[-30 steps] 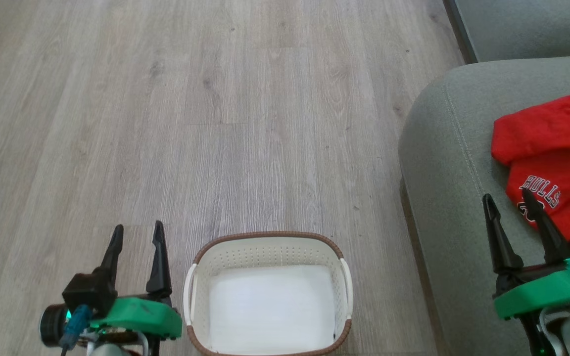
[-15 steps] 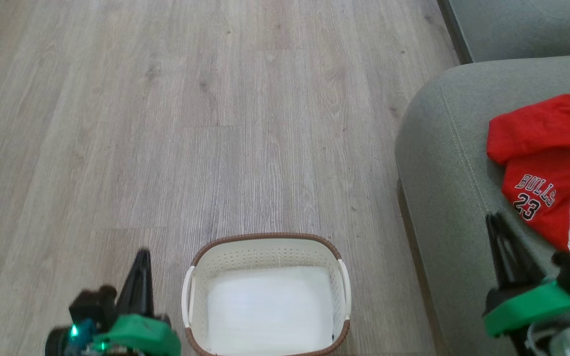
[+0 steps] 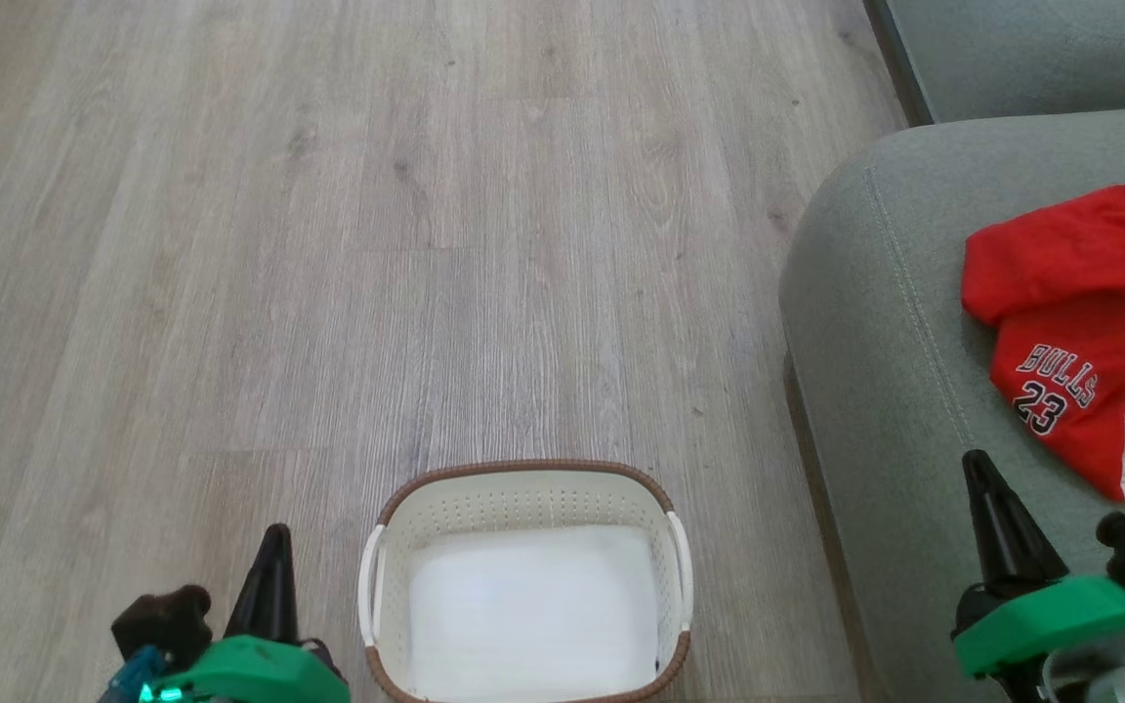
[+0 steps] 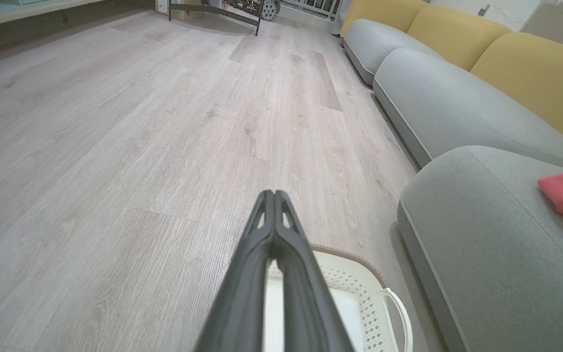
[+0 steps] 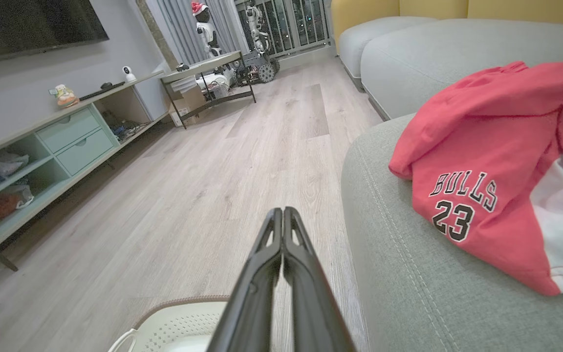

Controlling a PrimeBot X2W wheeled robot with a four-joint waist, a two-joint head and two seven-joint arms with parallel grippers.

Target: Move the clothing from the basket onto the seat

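The red "BULLS 23" clothing (image 3: 1080, 322) lies crumpled on the grey-green seat (image 3: 875, 371) at the right, its white trim at the lower right. The white basket (image 3: 523, 486) with its brown rim stands on the floor, with nothing inside it. My left gripper (image 3: 274, 539) is shut, low at the basket's left. My right gripper (image 3: 976, 467) is shut over the seat's front, short of the clothing. In the right wrist view the shut gripper (image 5: 281, 213) points left of the clothing (image 5: 482, 161), over the floor. In the left wrist view the shut gripper (image 4: 274, 196) rises over the basket (image 4: 359, 288).
Pale wood floor (image 3: 426, 244) stretches ahead and to the left. More grey sofa cushions (image 4: 447, 107) with yellow backs (image 4: 530, 68) run along the right. A low mint cabinet (image 5: 56, 146) and a small table (image 5: 203, 73) stand far off on the left.
Both grippers went from open to shut and drew back toward the bottom of the head view. The right gripper pulled away from the clothing, which stays on the seat.
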